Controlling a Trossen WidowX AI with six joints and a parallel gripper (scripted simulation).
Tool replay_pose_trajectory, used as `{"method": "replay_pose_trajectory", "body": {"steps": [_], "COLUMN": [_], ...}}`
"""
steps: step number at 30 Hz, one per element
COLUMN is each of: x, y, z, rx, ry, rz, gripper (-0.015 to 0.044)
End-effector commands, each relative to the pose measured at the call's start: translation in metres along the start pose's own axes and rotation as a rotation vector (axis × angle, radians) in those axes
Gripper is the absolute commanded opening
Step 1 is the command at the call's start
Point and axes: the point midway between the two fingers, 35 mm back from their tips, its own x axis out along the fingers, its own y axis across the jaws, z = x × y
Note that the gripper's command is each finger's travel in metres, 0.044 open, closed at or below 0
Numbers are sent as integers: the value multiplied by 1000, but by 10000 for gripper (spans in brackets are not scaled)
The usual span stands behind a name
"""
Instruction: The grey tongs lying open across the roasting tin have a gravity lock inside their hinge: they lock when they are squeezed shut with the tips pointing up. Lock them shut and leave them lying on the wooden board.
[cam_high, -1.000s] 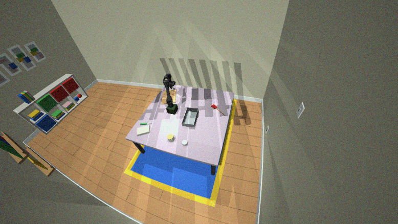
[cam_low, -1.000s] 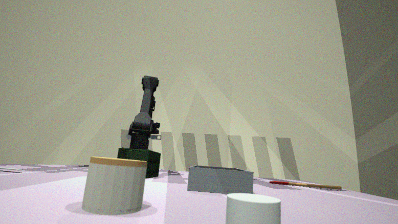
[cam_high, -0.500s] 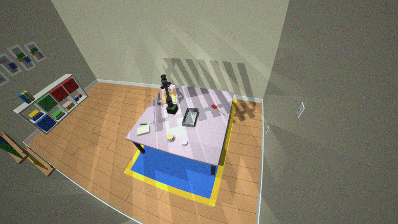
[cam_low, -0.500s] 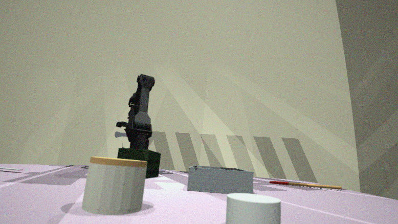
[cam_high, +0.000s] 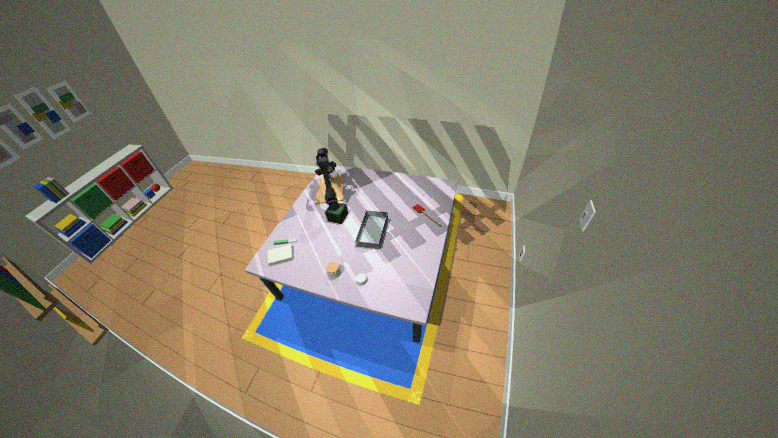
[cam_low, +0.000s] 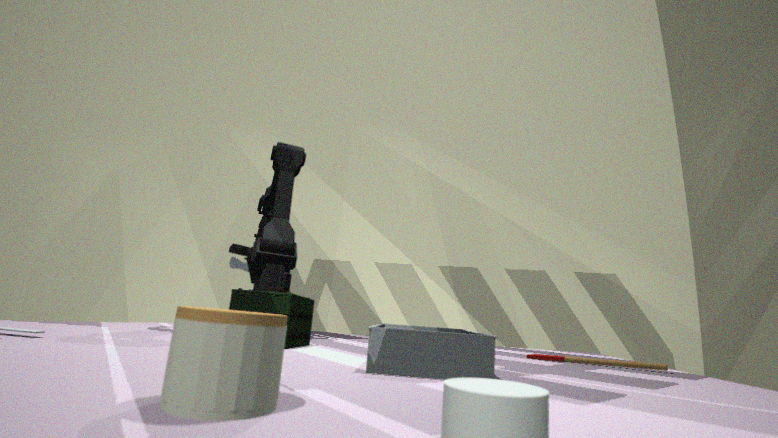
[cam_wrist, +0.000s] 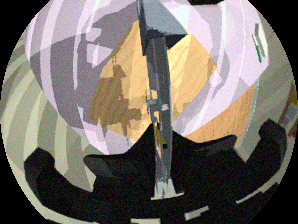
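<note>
The grey tongs run lengthwise up the middle of the wrist view, arms pressed close together, broad heads at the top. A bluish-grey end of them shows left of the arm in the exterior view. My gripper is shut on the tongs and holds them above the wooden board. The tongs appear roughly level and clear of the board. Whether the lock is engaged cannot be seen. The roasting tin stands empty, right of the arm's base. In the top view the arm hides the gripper and tongs.
The arm's dark green base is in front of the board. A jar with a wooden lid and a white cylinder stand near the front. A red-headed utensil lies right; a green-handled tool and cream block lie left.
</note>
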Motion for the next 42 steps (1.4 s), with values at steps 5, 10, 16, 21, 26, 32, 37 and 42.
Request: {"method": "replay_pose_trajectory", "body": {"steps": [5,10,16,21,26,32,37,42], "x": [4,8,10,10,8,4,-1,-7], "y": [6,10,14,16,17,16,14,10], "z": [-5,-6,-6,-4,-1,5,11,19], "rx": [45,63,76,80,76,62,42,15], "ry": [168,270,391,491,588,701,791,877], "rz": [-14,-23,-31,-34,-36,-35,-31,-25], "gripper": [-150,-150,-150,-150,-150,-150,-150,-150]}}
